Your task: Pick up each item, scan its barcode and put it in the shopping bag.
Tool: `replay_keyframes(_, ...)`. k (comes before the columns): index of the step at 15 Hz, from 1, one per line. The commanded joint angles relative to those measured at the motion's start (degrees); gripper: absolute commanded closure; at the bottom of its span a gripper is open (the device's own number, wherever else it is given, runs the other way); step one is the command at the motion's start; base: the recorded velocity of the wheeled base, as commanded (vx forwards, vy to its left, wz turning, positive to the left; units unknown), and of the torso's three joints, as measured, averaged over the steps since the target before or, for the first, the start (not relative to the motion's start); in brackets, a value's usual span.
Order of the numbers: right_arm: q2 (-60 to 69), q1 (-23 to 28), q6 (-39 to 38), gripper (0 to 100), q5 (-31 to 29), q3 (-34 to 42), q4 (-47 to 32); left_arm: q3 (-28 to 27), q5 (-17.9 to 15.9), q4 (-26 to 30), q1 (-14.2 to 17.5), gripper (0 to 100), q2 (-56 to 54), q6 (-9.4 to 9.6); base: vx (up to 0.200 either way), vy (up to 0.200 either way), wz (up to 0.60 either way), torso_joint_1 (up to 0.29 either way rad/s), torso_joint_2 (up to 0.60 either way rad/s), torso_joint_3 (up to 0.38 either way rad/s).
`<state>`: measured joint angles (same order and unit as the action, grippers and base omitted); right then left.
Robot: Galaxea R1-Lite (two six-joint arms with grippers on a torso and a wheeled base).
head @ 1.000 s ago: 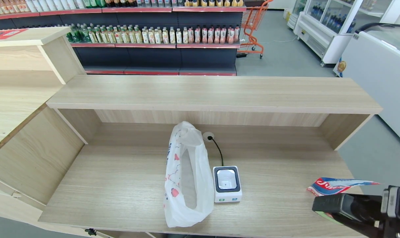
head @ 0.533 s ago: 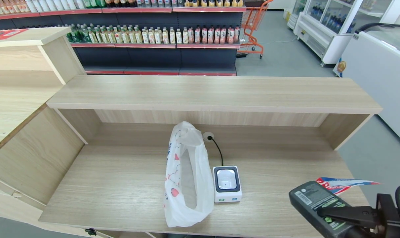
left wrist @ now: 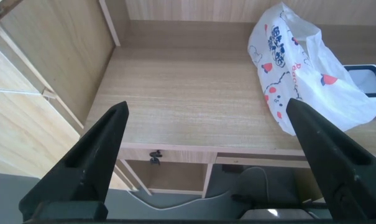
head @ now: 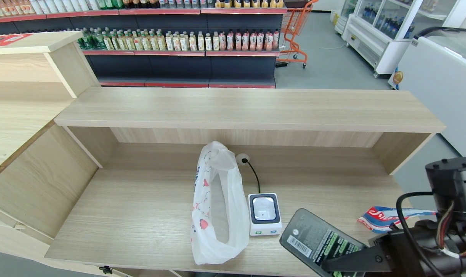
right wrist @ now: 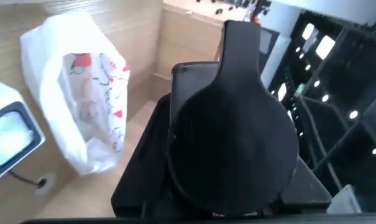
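The right claw is clamped on a dark pouch, which is pinched by its near end between the black fingers. Over the last second the pouch has been brought in from the right edge of the desk. It was first held edge-on, then its printed face was turned upward, and now its far corner has been carried to just beside the scanner, above the desk top. The pick-up of this item is judged done and the scanning step under way. The barcode label is turned upward, as is the scanner's window, so a roll of the wrist would probably be needed before a reading could be taken.

The left claw is held spread wide, with nothing between its fingers, back from the desk's near edge.

The pouch appears flat, smooth and matt, with rounded corners, a white label and green print. The scanner is a small white box with a dark-framed glossy window. A thin black cable is led from it to a round hole in the desk. The shopping bag, just beside the scanner on its left, is of thin, crinkled white film with red and blue print, its mouth slack and open. A flat red, white and blue packet lies at the desk's right edge. The desk is faced in pale wood-grain laminate.
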<state>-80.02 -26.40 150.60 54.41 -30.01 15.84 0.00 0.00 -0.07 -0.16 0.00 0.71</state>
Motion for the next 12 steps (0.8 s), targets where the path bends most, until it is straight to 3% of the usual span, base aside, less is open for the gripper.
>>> replay_keyframes(1,-5.59,-3.48,3.38,100,1.23,-2.68,-0.19,0.0,0.0,-0.01,-0.02,0,0.0,0.0,0.0,0.0,0.0,0.0,0.0,0.0)
replay_keyframes(5,-8.31,-8.4,6.46,100,2.11,-3.56,1.48,0.0,0.0,-0.01,-0.02,0,0.0,0.0,0.0,0.0,0.0,0.0,0.0,0.0)
replay_keyframes(12,-12.79,-6.2,6.28,100,1.93,-8.75,14.22,0.0,0.0,-0.01,-0.02,0,0.09,0.0,0.0,0.0,0.0,0.0,0.0,0.0)
